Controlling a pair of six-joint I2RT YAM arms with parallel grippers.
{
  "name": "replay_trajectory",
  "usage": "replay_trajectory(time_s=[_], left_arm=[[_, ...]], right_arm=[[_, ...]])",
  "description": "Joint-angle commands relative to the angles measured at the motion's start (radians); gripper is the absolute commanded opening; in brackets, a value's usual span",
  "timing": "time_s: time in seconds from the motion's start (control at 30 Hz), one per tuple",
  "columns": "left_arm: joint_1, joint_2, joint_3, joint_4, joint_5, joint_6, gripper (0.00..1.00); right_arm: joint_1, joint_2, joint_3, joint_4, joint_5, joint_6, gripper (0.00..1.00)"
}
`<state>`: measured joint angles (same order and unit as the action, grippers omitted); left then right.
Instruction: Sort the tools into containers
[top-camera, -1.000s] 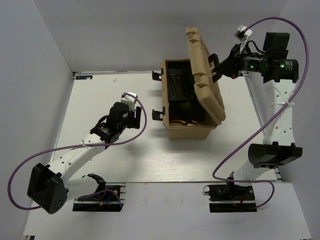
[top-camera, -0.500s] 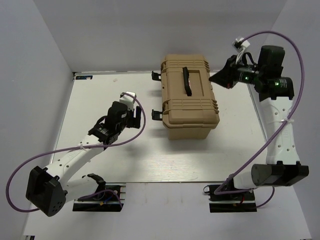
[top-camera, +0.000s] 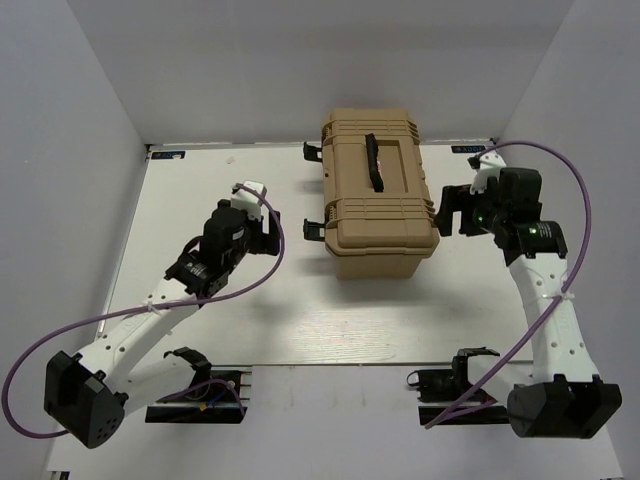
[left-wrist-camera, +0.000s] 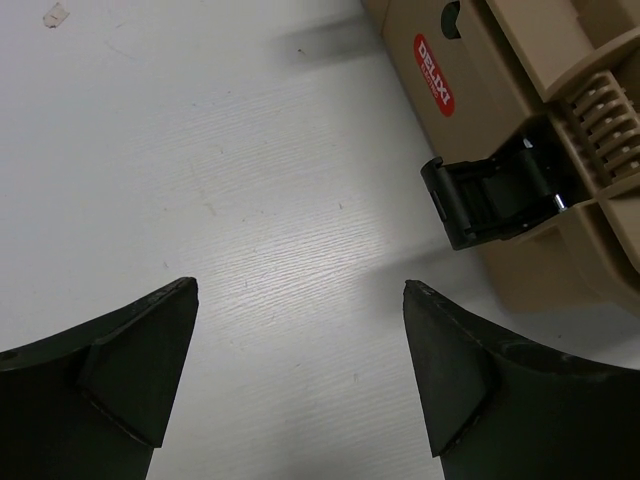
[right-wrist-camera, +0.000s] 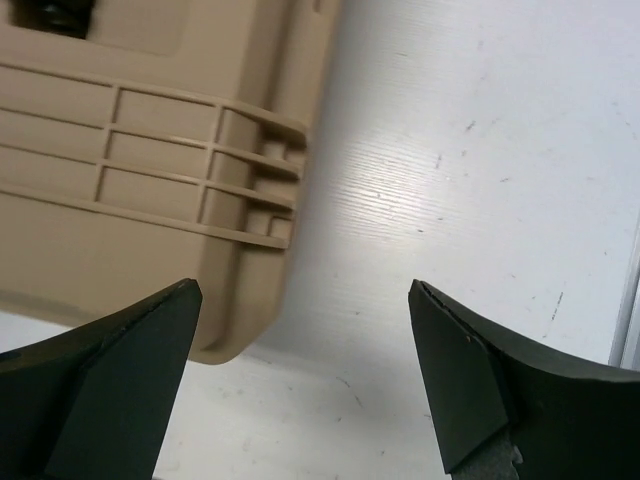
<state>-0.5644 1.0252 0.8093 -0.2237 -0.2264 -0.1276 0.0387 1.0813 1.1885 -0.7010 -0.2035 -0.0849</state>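
A tan toolbox (top-camera: 380, 195) stands at the table's middle back with its lid down and its black handle (top-camera: 373, 160) on top. The tools are hidden; none shows in any view. My left gripper (top-camera: 266, 233) hovers open just left of the box, empty, over bare table (left-wrist-camera: 300, 290). In the left wrist view a black side latch (left-wrist-camera: 495, 190) and a red label (left-wrist-camera: 434, 60) on the box (left-wrist-camera: 590, 250) lie ahead to the right. My right gripper (top-camera: 447, 210) stands open and empty beside the box's right side (right-wrist-camera: 305, 290), the ribbed lid (right-wrist-camera: 130, 150) at its left.
A second black latch (top-camera: 314, 150) sticks out at the box's far left corner. Purple cables (top-camera: 270, 255) loop from both arms. Grey walls close in the white table (top-camera: 300, 310) on the left, back and right. The arm bases (top-camera: 200, 385) sit at the near edge.
The lid, held up by my right gripper a second ago, has dropped shut. The right gripper let go, opened wide and came down beside the box. The left gripper opened wider.
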Motion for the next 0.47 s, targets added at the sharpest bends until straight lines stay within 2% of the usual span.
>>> replay_trajectory(time_s=[0.0,0.07,0.1,0.23,0.43], left_arm=[[0.003,-0.050,-0.015,0.012,0.007,0.014,0.94],[0.003,-0.050,-0.015,0.012,0.007,0.014,0.96],[0.003,-0.062,-0.015,0.003,0.007,0.014,0.99],[0.003,-0.080,-0.015,0.003,0.007,0.023,0.99],[0.003,-0.080,-0.015,0.003,0.007,0.023,0.99]], right_arm=[[-0.005,-0.073,-0.077,0.080,0.119,0.056,0.90],[-0.005,-0.109,-0.118,0.103,0.118,0.069,0.90],[-0.005,-0.132,-0.188,0.139,0.109,0.077,0.90],[-0.010,-0.205,-0.334,0.215,0.087,0.079,0.90],[-0.016,-0.242,-0.414,0.239,0.070,0.062,0.90]])
